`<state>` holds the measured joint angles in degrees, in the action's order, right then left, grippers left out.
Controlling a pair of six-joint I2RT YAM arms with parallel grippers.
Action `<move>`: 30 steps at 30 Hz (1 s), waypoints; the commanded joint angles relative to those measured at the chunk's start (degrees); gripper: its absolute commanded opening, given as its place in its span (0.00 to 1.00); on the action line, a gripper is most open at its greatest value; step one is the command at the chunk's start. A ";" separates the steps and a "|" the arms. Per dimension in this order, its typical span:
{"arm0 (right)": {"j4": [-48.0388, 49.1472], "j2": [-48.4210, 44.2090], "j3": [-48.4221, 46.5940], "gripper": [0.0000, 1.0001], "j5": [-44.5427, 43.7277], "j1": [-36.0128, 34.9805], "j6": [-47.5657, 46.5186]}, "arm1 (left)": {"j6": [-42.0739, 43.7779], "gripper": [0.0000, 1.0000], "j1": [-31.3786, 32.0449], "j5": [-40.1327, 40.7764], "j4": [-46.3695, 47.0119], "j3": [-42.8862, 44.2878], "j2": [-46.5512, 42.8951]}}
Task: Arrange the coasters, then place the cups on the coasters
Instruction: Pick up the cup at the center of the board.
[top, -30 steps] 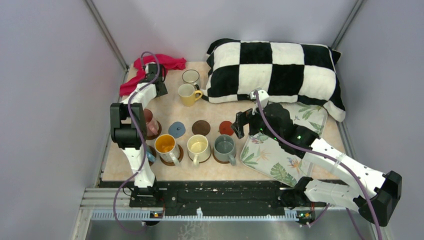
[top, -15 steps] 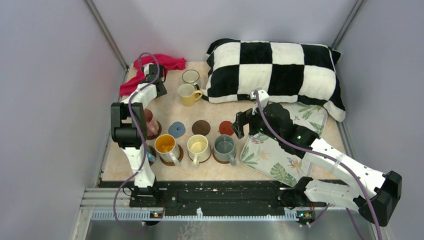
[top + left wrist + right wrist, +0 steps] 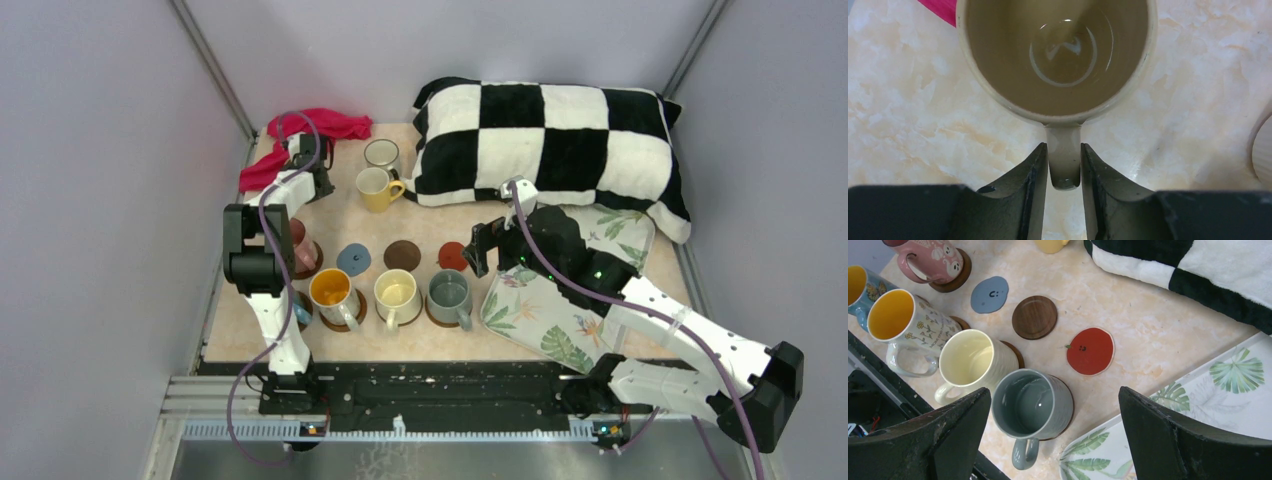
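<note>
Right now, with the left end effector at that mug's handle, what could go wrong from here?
1. The left end effector pinches only the thin handle of the tan mug; the mug could swing or slip when lifted.
2. The red cloth lies right beside its rim and might drag along.
3. The free blue coaster sits close to the pink mug, so setting down there risks a bump.

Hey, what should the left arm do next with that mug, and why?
Probably lift the tan mug straight up: the left gripper looks closed on both sides of its handle, and the blue coaster, brown coaster and red coaster lie bare.
</note>
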<state>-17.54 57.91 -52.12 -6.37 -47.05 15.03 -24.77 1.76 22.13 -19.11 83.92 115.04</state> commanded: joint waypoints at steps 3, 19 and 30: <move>1.54 -0.71 -0.61 0.99 -0.87 0.56 -0.17 | -0.65 0.28 -0.18 0.92 3.80 -0.52 -0.26; 1.85 -0.61 -0.54 0.99 -0.75 0.57 -0.17 | 4.46 0.00 -0.14 -0.76 7.42 -1.36 -7.09; 1.83 -0.25 -0.73 0.99 -0.51 0.55 -0.14 | 5.26 0.00 0.87 0.57 8.61 -1.38 -10.37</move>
<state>-17.52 57.91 -52.12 -6.37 -47.05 15.03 -20.53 2.07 20.86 -16.69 81.97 110.15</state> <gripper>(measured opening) 0.988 0.278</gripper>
